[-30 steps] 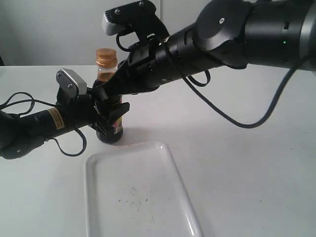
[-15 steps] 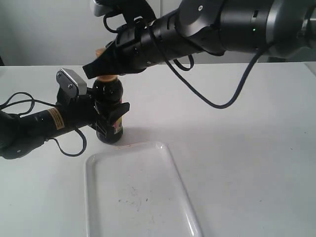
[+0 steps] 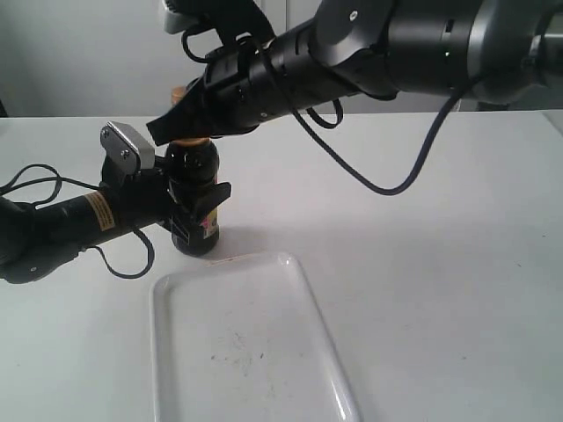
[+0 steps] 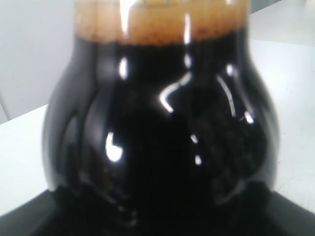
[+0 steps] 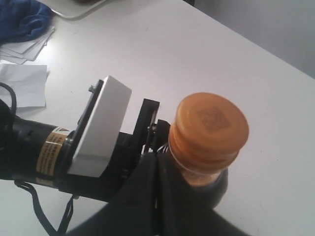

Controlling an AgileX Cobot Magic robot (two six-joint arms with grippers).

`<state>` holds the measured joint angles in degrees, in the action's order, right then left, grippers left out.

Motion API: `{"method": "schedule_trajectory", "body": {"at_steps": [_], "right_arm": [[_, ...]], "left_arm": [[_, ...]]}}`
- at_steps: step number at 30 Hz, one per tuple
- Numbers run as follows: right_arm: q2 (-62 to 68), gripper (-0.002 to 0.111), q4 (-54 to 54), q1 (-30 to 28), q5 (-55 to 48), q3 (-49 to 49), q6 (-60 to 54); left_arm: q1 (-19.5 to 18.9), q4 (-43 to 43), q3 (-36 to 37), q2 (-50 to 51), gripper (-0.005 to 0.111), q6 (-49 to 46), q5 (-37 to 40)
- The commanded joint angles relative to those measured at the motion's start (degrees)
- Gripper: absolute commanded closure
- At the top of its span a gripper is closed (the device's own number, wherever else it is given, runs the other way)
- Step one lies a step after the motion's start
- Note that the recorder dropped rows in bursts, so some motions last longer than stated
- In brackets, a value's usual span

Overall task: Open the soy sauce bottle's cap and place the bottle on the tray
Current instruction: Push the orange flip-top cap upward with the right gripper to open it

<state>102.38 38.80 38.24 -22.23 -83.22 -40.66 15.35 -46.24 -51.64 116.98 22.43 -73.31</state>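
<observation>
The soy sauce bottle (image 3: 195, 171) stands upright on the white table just behind the tray (image 3: 303, 286). My left gripper (image 3: 195, 204) is shut on its lower body; in the left wrist view the dark bottle (image 4: 162, 128) fills the picture and hides the fingers. The orange cap (image 5: 211, 125) is closed, and only a sliver of the cap (image 3: 179, 93) shows in the exterior view. My right gripper (image 5: 158, 157) has its fingers pressed together, tips at the cap. From outside, the right gripper (image 3: 171, 130) covers the bottle's top.
The white tray lies at the front with nothing on it. The left wrist's white camera housing (image 5: 101, 128) sits close beside the bottle. A blue cloth (image 5: 22, 22) and white papers (image 5: 22, 78) lie further off. A black cable (image 3: 378, 180) hangs from the right arm.
Over the last second the right arm moved across to the cap and now covers the cap. The left gripper and bottle have not moved.
</observation>
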Motion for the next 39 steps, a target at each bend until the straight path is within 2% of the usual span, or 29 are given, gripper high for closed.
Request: {"method": "schedule_trajectory", "body": {"at_steps": [1,26,39], "right_arm": [[1.54,0.108,0.23,-0.05,1.47,-0.24,-0.74],[2.01,0.108,-1.29,-0.05,7.35,-2.29,-0.74],[2.34,0.108,-1.29,-0.05,26.43,-2.29,-1.2]], "left_arm": [[0.12,-0.56,0.17,0.66,0.107,-0.83,3.34],[0.12,-0.56,0.17,0.66,0.107,-1.68,3.34],[0.12,-0.56,0.17,0.66,0.107,-1.68,3.34]]}}
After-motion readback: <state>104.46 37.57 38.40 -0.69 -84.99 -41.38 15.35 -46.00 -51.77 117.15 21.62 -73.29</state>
